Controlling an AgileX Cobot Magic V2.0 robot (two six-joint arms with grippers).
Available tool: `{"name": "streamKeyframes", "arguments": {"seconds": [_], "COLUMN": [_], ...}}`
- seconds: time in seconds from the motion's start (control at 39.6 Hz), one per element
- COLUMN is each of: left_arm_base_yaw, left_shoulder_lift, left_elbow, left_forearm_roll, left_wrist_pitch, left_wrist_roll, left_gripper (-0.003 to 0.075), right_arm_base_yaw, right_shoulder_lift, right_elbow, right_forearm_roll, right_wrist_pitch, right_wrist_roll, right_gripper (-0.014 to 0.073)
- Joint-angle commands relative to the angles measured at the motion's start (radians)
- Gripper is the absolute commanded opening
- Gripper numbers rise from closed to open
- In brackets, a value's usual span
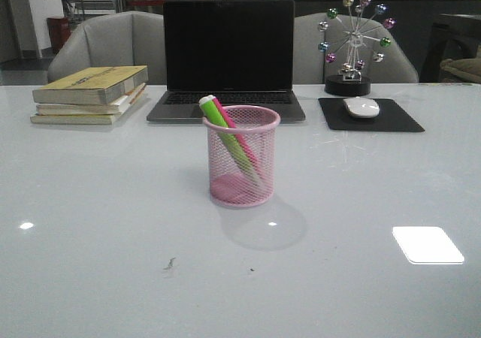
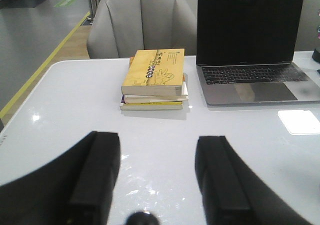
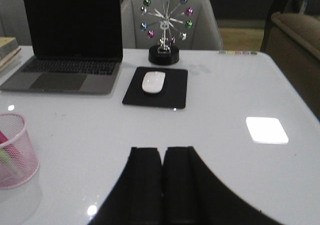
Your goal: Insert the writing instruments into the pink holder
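In the front view no arm shows; the holder point(image 1: 241, 155), a round pink wire-mesh cup with a solid rim and base, stands upright on the glossy white table point(image 1: 90, 225), in front of the laptop point(image 1: 228, 56). Both markers lean inside it, tilted toward the books point(image 1: 92, 94): the green marker point(image 1: 222, 131) with its bright green end poking above the rim, the pink marker point(image 1: 239, 137) touching it alongside. Beside the laptop, away from the books, a white mouse point(image 1: 361, 107) lies on a black pad point(image 1: 370, 115), with a wheel toy point(image 1: 355, 41) of coloured balls behind it. The left wrist view shows the left gripper point(image 2: 157, 180) well above bare table, its two matte black fingers point(image 2: 97, 175) spread wide with nothing between them; the yellow-covered books lie beyond, just beside the laptop, and the holder is out of view. The right wrist view shows the right gripper point(image 3: 161, 185) with its black fingers pressed together, empty, pointing toward the mouse pad; the holder sits at the frame's edge, well apart from the fingers, with pink and green showing faintly through the mesh.
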Motion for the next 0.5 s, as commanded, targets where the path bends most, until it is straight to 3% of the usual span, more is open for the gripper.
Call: {"name": "streamKeyframes", "arguments": {"seconds": [0.0,0.2,0.48], "left_arm_base_yaw": [-0.001,-0.001,-0.001], "left_shoulder_lift": [0.003,0.003,0.003], "left_elbow": [-0.031,-0.031,-0.031], "left_forearm_roll": [-0.004,-0.004,-0.004], "left_wrist_pitch": [-0.086,-0.086,-0.086], "left_wrist_roll": [-0.002,-0.002,-0.002], "left_gripper": [0.0403,0.0403,0.0403], "right_arm_base_yaw": [-0.005,-0.005,-0.002], "right_shoulder_lift": [-0.06,-0.178,-0.311], "right_elbow": [0.045,0.193,0.344], "right_forearm_roll": [-0.023,-0.058,-0.086], "right_wrist_pitch": [-0.205,-0.355,-0.362], "right_wrist_roll": [0.005,0.005,0.01], "right_gripper": [0.005,0.005,0.005]}}
